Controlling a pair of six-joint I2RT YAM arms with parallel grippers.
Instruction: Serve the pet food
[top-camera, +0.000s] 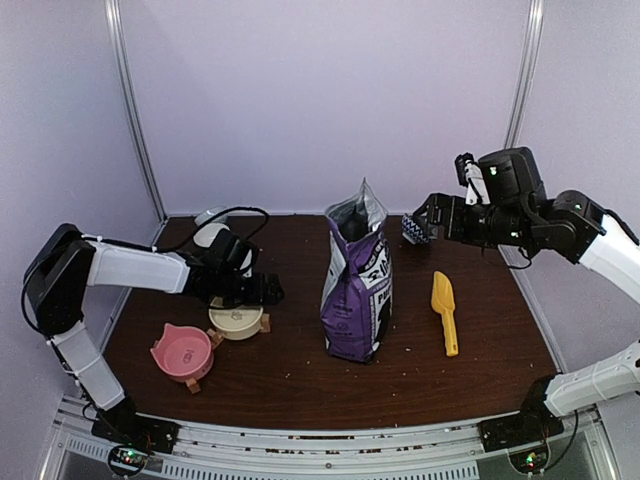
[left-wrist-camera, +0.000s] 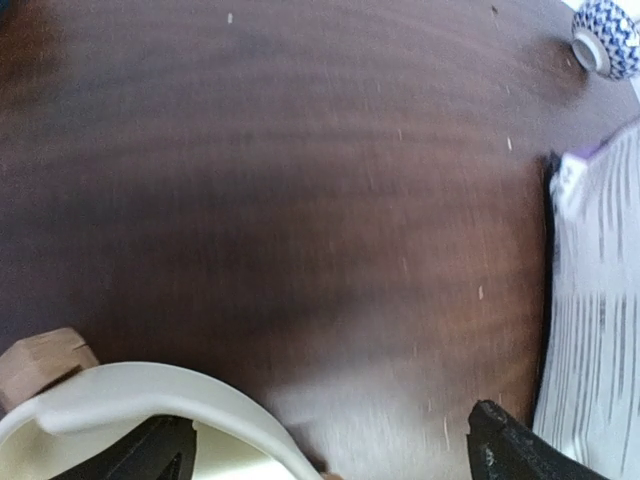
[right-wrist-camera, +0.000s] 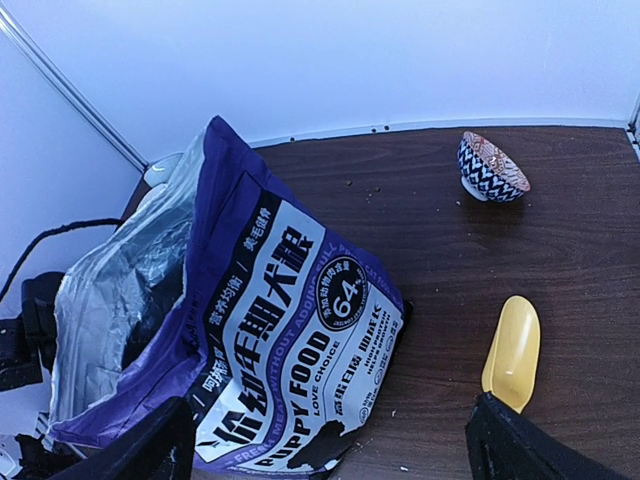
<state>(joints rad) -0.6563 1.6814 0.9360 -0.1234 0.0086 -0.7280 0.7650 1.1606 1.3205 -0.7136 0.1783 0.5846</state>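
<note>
**Desk:** What is the left gripper (top-camera: 266, 291) doing?

**Photographer:** It is hanging with its jaws spread wide and gripping nothing, low over the far rim of the cream bowl (top-camera: 237, 320). In its wrist view one finger is showing inside the rim and the other outside it. The pink bowl (top-camera: 183, 352) is sitting just beside the cream one, on the near side.

**Desk:** And the right gripper (top-camera: 416, 224)?

**Photographer:** It is also gaping and empty, hovering above the front right of the brown table (top-camera: 300, 390). It is pointing towards the purple-and-white bag (top-camera: 357, 275), which is standing upright at mid-table with its top open. A yellow scoop (top-camera: 445, 312) is lying flat to the bag's right, apart from it. A blue-patterned bowl (right-wrist-camera: 492, 167) is sitting near the back wall.

**Desk:** Where is the pet food?

**Photographer:** I cannot tell. The bag's mouth is showing only foil and shadow. A few dark specks (right-wrist-camera: 362, 187) are lying behind the bag, too small to identify.
</note>
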